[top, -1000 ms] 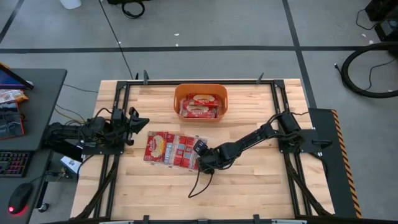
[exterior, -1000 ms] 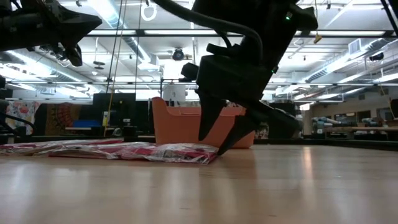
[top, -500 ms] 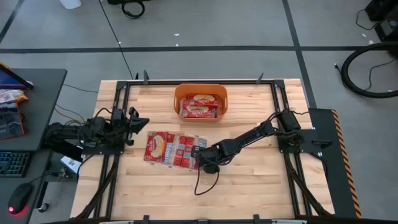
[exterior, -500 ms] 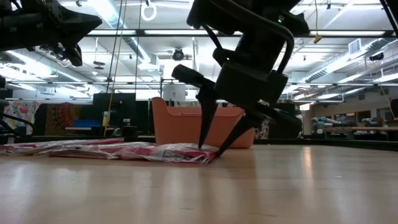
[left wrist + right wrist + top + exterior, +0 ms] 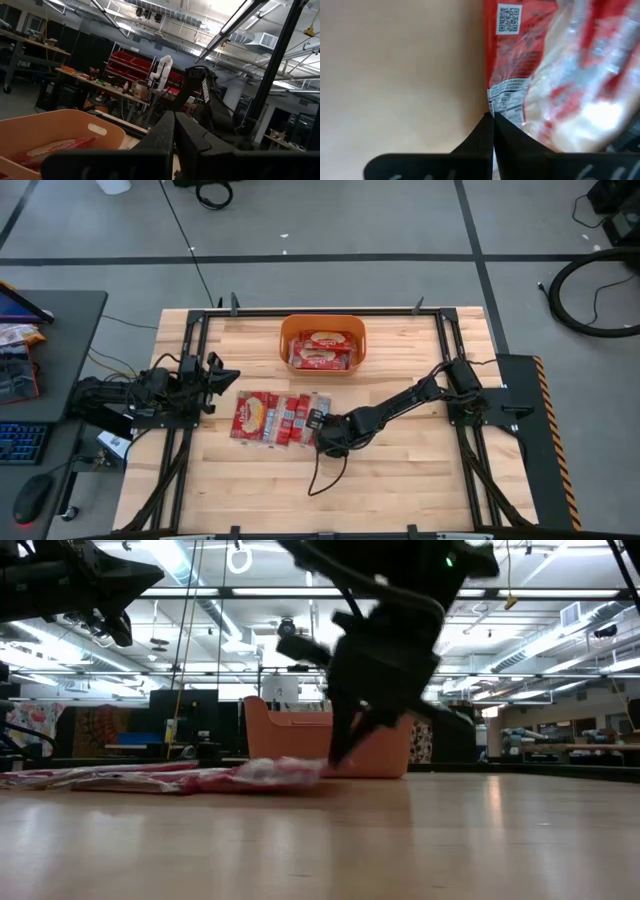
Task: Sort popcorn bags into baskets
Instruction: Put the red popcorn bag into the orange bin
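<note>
Since a second ago, fingers of the right gripper (image 5: 322, 432) brought together from a spread stance, now pinched on the near-right edge of the row of bags (image 5: 272, 420), that edge lifted and crumpled off the table (image 5: 420, 480). Row lying well in front of the tub (image 5: 323, 344), toward the left arm's side: flat glossy red packets, white and grey label panels, a yellowish oval picture on the leftmost, a QR code and fine print near the pinched corner (image 5: 510, 75). Two more red packets (image 5: 321, 350) inside the tub, side by side. Tub of smooth orange plastic, rectangular, rounded corners, rimmed. Table of pale wooden planks in a black frame. Left gripper (image 5: 222, 376) parked left of the tub, fingertips pressed together, holding nothing.
</note>
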Available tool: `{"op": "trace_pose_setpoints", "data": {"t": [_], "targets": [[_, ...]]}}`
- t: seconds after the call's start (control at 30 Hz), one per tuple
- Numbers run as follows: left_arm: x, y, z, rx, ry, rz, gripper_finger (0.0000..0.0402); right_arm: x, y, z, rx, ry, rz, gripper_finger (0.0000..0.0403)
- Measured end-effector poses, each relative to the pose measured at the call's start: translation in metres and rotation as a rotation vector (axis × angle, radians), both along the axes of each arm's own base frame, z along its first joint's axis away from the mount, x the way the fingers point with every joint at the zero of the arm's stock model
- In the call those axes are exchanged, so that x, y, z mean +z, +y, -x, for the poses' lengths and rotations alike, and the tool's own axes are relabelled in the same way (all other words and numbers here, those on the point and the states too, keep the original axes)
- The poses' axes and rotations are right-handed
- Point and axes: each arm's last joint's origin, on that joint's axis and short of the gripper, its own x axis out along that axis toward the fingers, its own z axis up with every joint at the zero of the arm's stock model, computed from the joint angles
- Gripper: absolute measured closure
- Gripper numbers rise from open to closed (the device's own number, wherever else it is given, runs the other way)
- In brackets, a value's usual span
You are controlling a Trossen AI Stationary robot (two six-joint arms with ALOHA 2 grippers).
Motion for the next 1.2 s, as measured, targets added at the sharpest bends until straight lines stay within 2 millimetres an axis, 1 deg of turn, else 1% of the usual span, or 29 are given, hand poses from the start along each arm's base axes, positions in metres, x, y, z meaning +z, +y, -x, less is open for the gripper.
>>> {"op": "trace_pose_setpoints", "data": {"t": [0.13, 0.27, 0.43, 0.53, 0.67, 0.73, 0.77, 0.83, 0.9, 1.1, 1.2], "targets": [[0.000, 0.000, 0.000, 0.000, 0.001, 0.000, 0.0384, 0.022, 0.004, -0.006, 0.008, 0.005, 0.133, 0.0397], [0.000, 0.000, 0.000, 0.000, 0.000, 0.000, 0.0384, 0.048, 0.004, -0.012, -0.029, 0.000, 0.217, 0.0398], [0.000, 0.000, 0.000, 0.000, 0.000, 0.000, 0.0384, 0.087, -0.003, -0.018, -0.129, -0.036, 0.261, 0.0400], [0.000, 0.000, 0.000, -0.001, 0.000, 0.000, 0.0384, 0.111, -0.011, -0.020, -0.204, -0.073, 0.286, 0.0400], [0.000, 0.000, 0.000, 0.000, 0.000, 0.000, 0.0384, 0.139, -0.035, -0.021, -0.358, -0.120, 0.235, 0.0400], [0.000, 0.000, 0.000, 0.000, 0.001, 0.000, 0.0384, 0.150, -0.048, -0.020, -0.449, -0.128, 0.122, 0.0395], [0.000, 0.000, 0.000, 0.000, 0.000, 0.000, 0.0384, 0.153, -0.053, -0.020, -0.483, -0.118, 0.026, 0.0391], [0.000, 0.000, 0.000, 0.000, 0.000, 0.000, 0.0384, 0.153, -0.059, -0.021, -0.523, -0.079, -0.170, 0.0378], [0.000, 0.000, 0.000, 0.000, 0.001, 0.000, 0.0384, 0.148, -0.059, -0.022, -0.531, -0.032, -0.299, 0.0365], [0.000, 0.000, 0.000, 0.000, 0.001, 0.000, 0.0384, 0.115, -0.048, -0.023, -0.495, 0.058, -0.459, 0.0326], [0.000, 0.000, 0.000, 0.000, 0.000, 0.000, 0.0384, 0.098, -0.039, -0.022, -0.495, 0.054, -0.466, 0.0292]]}}
